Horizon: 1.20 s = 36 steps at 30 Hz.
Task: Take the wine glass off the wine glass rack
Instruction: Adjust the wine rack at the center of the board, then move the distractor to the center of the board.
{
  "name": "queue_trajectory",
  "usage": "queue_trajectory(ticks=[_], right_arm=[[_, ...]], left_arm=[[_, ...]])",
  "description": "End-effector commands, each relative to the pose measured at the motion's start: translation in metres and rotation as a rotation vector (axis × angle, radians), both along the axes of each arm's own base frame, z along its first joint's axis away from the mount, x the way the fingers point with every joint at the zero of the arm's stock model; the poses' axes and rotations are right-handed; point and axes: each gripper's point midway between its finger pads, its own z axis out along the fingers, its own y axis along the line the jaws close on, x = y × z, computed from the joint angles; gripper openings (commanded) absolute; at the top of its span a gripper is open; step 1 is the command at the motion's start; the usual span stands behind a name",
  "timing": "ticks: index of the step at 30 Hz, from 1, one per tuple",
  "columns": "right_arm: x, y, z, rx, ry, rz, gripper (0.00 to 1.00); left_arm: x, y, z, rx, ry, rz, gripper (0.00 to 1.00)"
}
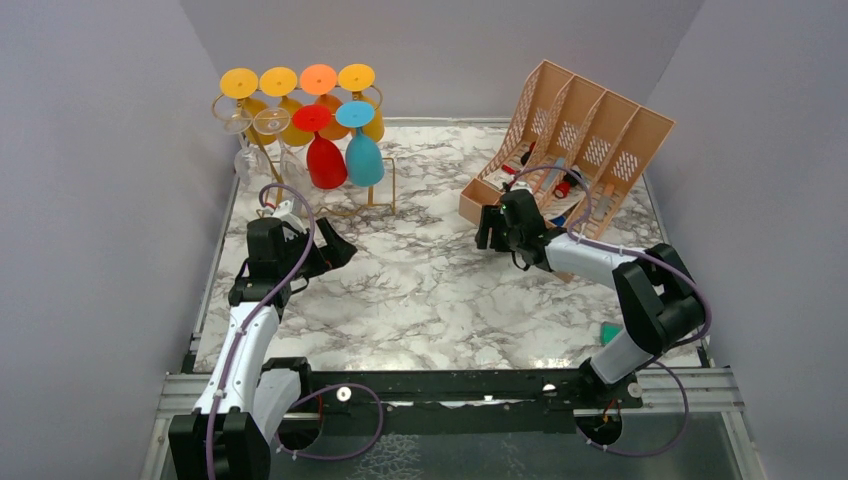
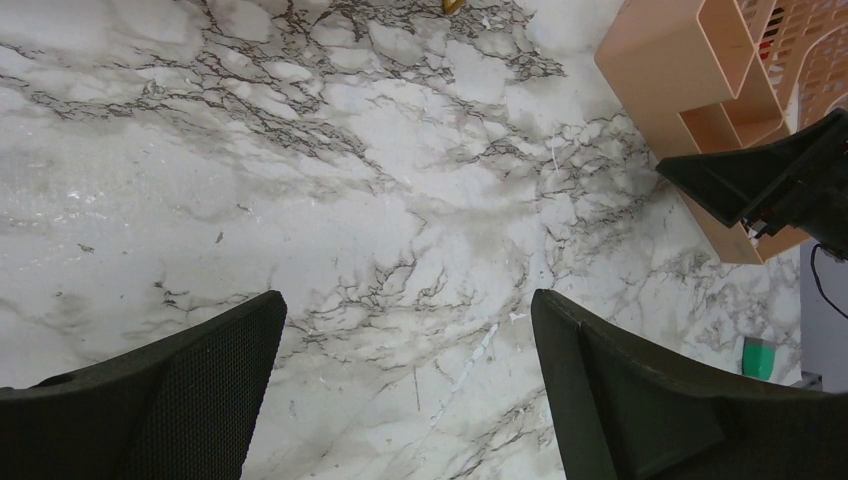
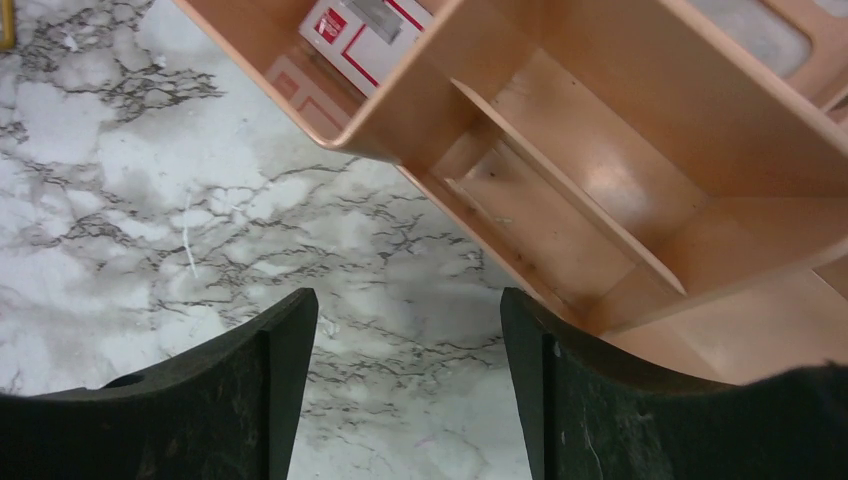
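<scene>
While glasses (image 1: 363,160) hang on the rack (image 1: 392,185) ahead, the left gripper (image 2: 405,300) stands spread, empty. The right gripper (image 3: 408,300), beside the organizer (image 3: 600,200), is spread too.

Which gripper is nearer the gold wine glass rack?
Left. The left gripper hangs open just in front of the wine glass rack, short of its feet. The right gripper is across the table, at the peach organizer's front corner.

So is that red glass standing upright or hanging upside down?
Upside down: the red wine glass hangs from the rack, base on top, bowl below.
</scene>
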Motion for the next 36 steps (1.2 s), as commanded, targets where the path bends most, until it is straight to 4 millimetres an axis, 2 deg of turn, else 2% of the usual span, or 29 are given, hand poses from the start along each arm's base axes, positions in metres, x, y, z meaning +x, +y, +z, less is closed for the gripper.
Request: queue_trajectory(ticks=[1, 4, 8, 13, 16, 20, 23, 24, 27, 30, 33, 36], right_arm=[[0.01, -0.027, -0.011, -0.068, 0.036, -0.041, 0.71], [0.024, -0.029, -0.014, -0.085, 0.051, -0.039, 0.71], [0.039, -0.015, -0.01, -0.067, 0.048, 0.012, 0.72], [0.042, 0.001, 0.004, -0.015, 0.051, 0.072, 0.74], [0.032, 0.006, 0.024, 0.042, 0.02, 0.101, 0.78], [0.013, 0.018, 0.054, 0.146, -0.018, 0.164, 0.89], [-0.001, 0.025, 0.073, 0.22, -0.046, 0.2, 1.0], [-0.006, 0.027, 0.081, 0.248, -0.067, 0.21, 1.0], [-0.016, 0.021, 0.093, 0.329, -0.073, 0.111, 1.0], [-0.029, 0.023, 0.1, 0.334, -0.04, 0.158, 0.99], [-0.047, 0.025, 0.101, 0.364, -0.008, 0.186, 0.99], [-0.06, 0.025, 0.116, 0.418, -0.066, 0.208, 0.99]], left_arm=[[0.004, -0.006, 0.014, -0.004, -0.059, -0.043, 0.99], [0.003, -0.006, 0.013, -0.006, -0.057, -0.048, 0.99], [0.003, -0.007, 0.014, -0.006, -0.059, -0.051, 0.99], [0.003, -0.009, 0.014, -0.012, -0.06, -0.06, 0.99], [0.003, -0.009, 0.015, -0.014, -0.065, -0.064, 0.99], [0.003, -0.012, 0.019, -0.027, -0.079, -0.075, 0.99], [0.003, -0.014, 0.028, -0.057, -0.09, -0.064, 0.99], [0.003, -0.015, 0.033, -0.073, -0.096, -0.06, 0.99], [0.003, -0.017, 0.051, -0.117, -0.13, -0.036, 0.99], [0.005, -0.012, 0.075, -0.127, -0.175, 0.019, 0.98], [0.007, 0.002, 0.096, -0.095, -0.185, 0.109, 0.95], [0.009, 0.024, 0.116, -0.035, -0.194, 0.227, 0.94]])
